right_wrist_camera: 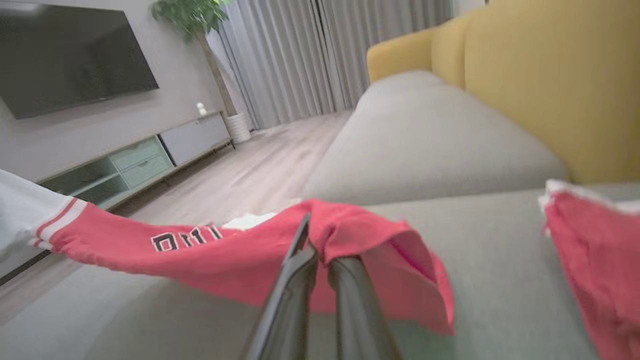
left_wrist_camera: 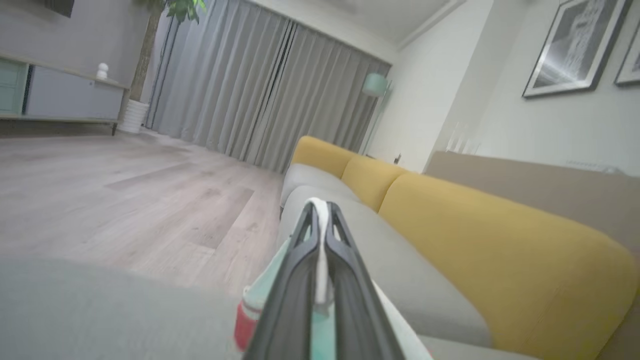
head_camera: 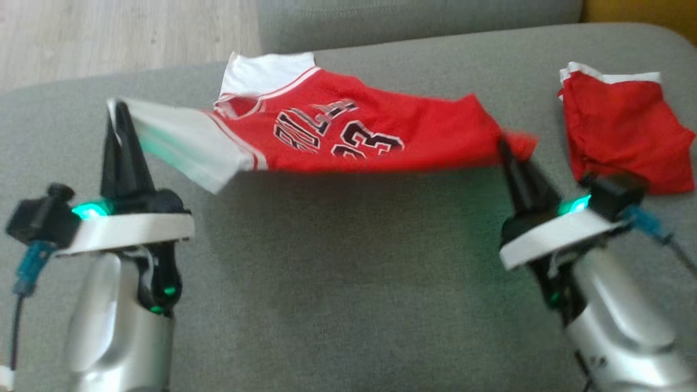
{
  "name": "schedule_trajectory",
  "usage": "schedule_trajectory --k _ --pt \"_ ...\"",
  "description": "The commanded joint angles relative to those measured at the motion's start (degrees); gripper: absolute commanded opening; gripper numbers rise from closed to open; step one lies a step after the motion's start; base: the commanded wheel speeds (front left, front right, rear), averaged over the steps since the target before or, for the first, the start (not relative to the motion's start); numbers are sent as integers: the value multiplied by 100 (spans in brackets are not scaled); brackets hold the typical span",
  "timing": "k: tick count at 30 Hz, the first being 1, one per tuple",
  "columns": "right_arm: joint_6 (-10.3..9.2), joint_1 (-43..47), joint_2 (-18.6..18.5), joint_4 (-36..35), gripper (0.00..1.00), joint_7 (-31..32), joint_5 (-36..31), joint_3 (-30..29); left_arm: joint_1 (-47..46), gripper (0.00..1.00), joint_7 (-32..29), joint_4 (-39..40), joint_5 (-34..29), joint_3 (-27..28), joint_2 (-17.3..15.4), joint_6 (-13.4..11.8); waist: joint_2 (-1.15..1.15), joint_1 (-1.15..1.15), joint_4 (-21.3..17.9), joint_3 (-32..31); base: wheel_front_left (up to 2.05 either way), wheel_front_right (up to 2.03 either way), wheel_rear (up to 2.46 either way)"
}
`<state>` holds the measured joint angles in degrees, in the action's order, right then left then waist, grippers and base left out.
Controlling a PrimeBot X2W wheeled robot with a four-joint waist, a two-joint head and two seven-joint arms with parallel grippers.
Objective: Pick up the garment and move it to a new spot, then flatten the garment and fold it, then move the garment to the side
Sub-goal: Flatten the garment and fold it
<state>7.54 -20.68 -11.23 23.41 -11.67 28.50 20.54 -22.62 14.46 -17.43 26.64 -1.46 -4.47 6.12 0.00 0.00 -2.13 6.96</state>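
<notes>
a red jersey (head_camera: 348, 136) hangs stretched above the grey sofa (head_camera: 348, 283), the left gripper (head_camera: 117, 109) pinching its white sleeve, the right gripper (head_camera: 504, 146) pressed on the red hem. that blurred right hold looks shallow; pulling wider could slip the hem free.

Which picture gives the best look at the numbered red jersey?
The head view: the jersey hangs stretched between both jaws, lettering visible. The right wrist view shows its red hem pinched and some lettering; the left wrist view, just a white edge in the jaws.
</notes>
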Motion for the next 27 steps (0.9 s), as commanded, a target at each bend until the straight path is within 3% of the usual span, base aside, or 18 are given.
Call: schedule_trajectory --k 1,9,16,23,27 --pt "-5 -217 -96 -300 0 -84 -67 71 -216 0 53 360 -11 245 -123 44 0 0 -17 -83 0 0 0" --pt "-5 -560 -698 -1342 0 -114 -330 -109 -211 0 53 1822 102 477 -99 114 0 0 -93 -452 0 0 0" --pt "-5 -538 -1054 -2399 0 339 -484 -406 -81 0 1 3127 127 416 -61 100 0 0 -165 -653 0 0 0" --pt "-5 -402 -1027 -3437 0 999 -724 -970 -340 0 -602 4289 420 356 5 -283 0 0 -184 -448 0 0 0" --pt "-5 -560 -962 -3615 0 1345 -843 -1116 -858 0 -1022 4033 406 382 -149 -441 0 0 -168 -115 0 0 0"
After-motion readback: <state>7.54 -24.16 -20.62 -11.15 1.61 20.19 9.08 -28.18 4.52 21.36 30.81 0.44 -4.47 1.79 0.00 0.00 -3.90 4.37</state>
